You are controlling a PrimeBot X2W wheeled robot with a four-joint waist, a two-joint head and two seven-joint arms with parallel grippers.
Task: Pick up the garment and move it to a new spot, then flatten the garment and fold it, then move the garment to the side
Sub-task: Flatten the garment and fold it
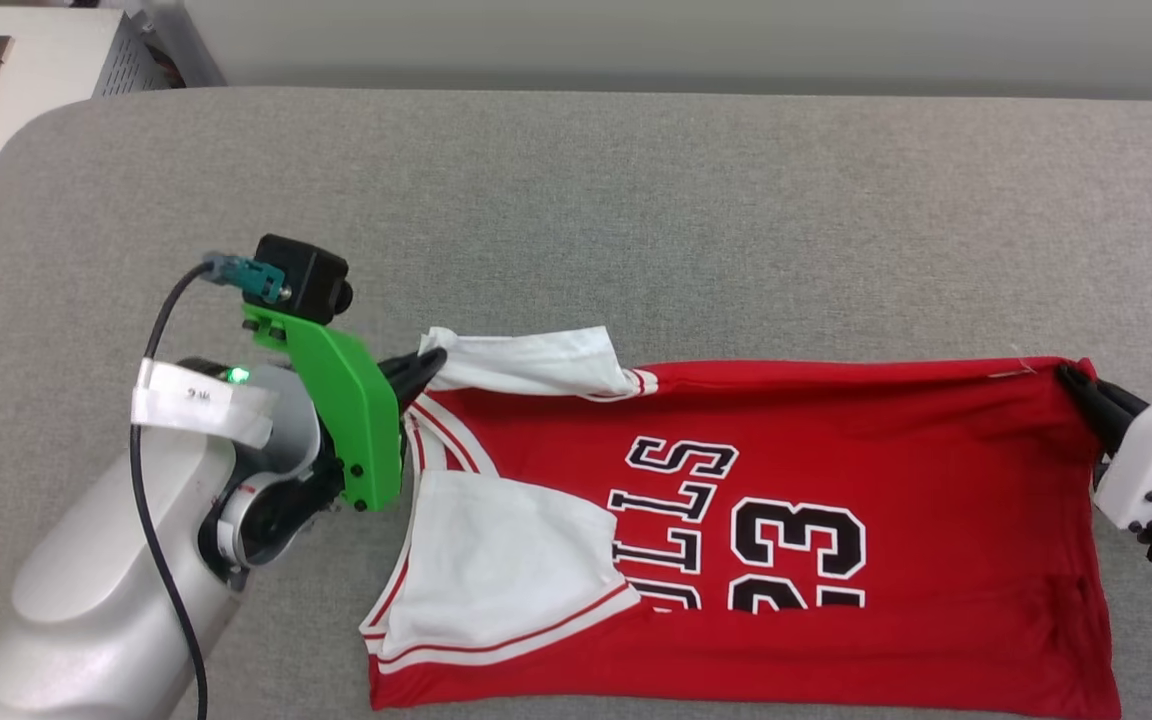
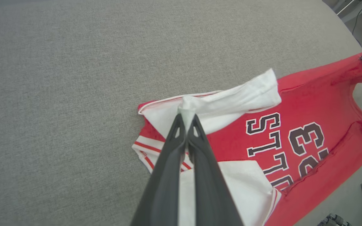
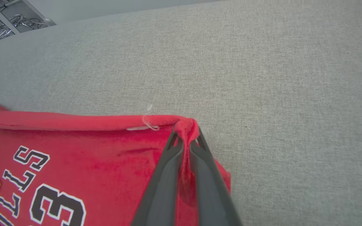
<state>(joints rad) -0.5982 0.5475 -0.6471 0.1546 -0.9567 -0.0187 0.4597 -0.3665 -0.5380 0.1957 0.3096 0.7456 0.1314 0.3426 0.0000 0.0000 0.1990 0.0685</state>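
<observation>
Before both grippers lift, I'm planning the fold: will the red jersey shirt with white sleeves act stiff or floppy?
Probably floppy: the red jersey shirt bunches into a peak where the right gripper pinches its corner. It would likely sag midway, since the left gripper holds only a white sleeve at the far end. It seems light: the cloth looks thin.

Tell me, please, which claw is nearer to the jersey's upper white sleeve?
Left. The left claw pinches the white sleeve itself; the right claw grips the garment at its opposite red corner.
</observation>
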